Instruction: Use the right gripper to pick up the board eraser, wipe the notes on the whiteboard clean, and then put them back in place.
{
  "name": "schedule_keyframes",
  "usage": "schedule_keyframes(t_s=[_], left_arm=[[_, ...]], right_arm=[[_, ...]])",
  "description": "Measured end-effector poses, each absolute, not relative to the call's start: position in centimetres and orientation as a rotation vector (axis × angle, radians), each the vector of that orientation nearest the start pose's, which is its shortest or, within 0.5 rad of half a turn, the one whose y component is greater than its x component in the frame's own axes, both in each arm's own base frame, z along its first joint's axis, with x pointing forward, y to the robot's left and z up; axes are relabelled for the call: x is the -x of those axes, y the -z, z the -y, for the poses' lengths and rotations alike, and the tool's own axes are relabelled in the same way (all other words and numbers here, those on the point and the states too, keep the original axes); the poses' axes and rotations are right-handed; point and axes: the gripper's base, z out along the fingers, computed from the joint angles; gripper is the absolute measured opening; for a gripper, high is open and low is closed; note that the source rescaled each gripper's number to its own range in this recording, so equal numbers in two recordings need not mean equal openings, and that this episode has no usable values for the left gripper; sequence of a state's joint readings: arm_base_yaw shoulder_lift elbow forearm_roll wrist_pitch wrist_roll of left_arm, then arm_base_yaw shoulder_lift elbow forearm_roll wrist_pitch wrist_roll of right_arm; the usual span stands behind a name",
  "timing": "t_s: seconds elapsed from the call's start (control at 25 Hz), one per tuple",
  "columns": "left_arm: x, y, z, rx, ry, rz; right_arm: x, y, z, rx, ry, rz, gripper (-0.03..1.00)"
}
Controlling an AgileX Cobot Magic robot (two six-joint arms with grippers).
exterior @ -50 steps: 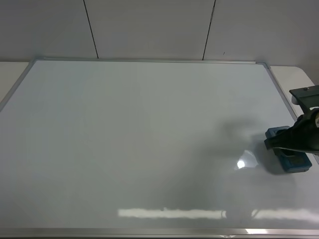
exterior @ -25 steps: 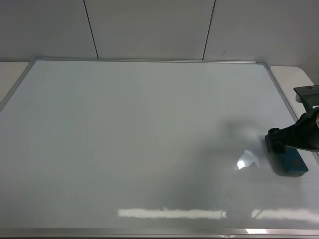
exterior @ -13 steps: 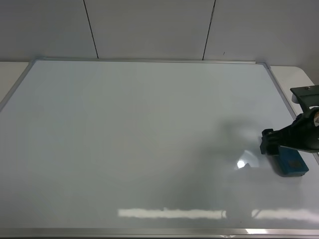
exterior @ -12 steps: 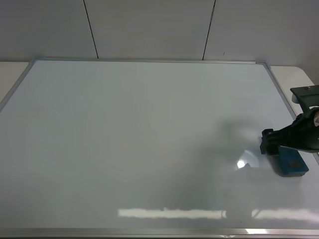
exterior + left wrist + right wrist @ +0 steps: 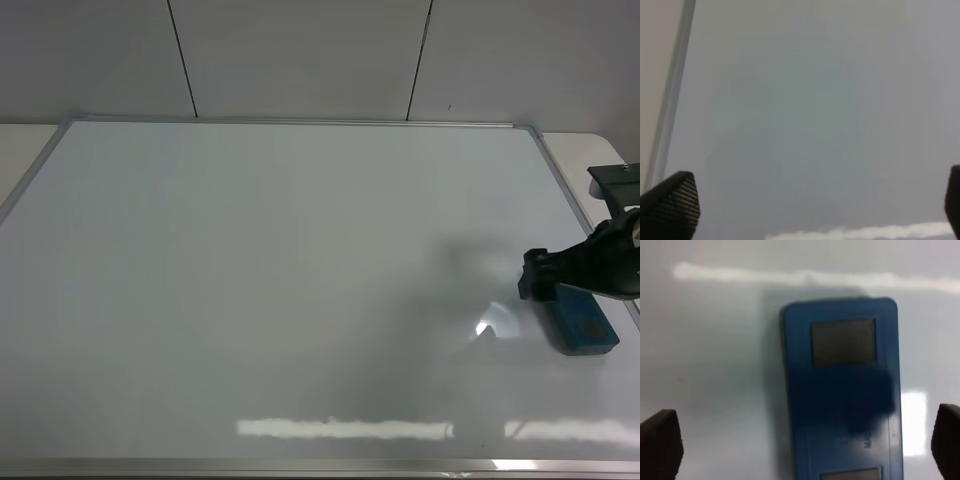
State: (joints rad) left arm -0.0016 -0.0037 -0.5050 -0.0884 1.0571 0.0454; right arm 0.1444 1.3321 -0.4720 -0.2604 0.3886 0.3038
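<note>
Both of my fingertips stand far apart in the right wrist view, one at each side of the small teal-blue rectangular board eraser [image 5: 842,390] with its grey patches, and neither touches it; so my right gripper [image 5: 802,442], the black two-fingered claw, is spread wide and holds nothing; the eraser lies flat on the large glossy white whiteboard [image 5: 280,280] with its thin silver-grey frame, near the board's right edge and toward the front, and in the high view my gripper [image 5: 545,280] hangs just over its far end; no red notes show anywhere on the white surface in any view, so I judge the wiping done and the step in hand to be the last one, setting the eraser back and letting go; whether this spot is its proper place I cannot tell from these pictures; what comes next, as I judge it, is to lift straight up without nudging the block, fingers kept wide, then carry the arm off the board; the risk is a fingertip catching a corner and sliding the eraser on the slick surface; my left gripper [image 5: 805,200] hangs over bare board with its two tips wide apart and empty.
</note>
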Motion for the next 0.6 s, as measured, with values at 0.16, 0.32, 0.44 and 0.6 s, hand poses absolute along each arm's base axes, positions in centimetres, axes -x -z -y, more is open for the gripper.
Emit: schedule_keyframes(t_s=[0.16, 0.32, 0.44, 0.6], left_arm=[[0.6, -27.9, 0.7, -0.052, 0.078, -2.029], [0.6, -27.9, 0.7, -0.052, 0.078, -2.029], [0.6, -27.9, 0.7, -0.052, 0.078, -2.029], [0.6, -27.9, 0.7, -0.052, 0.078, -2.029]], right_arm=[[-19.5, -18.8, -2.0, 0.059, 0.045, -2.599, 1.00], [-18.2, -21.7, -1.8, 0.044, 0.022, -2.451, 1.00], [-16.4, -24.1, -1.4, 0.031, 0.016, -2.339, 1.00], [-13.7, -26.2, -0.8, 0.011, 0.034, -2.248, 1.00]])
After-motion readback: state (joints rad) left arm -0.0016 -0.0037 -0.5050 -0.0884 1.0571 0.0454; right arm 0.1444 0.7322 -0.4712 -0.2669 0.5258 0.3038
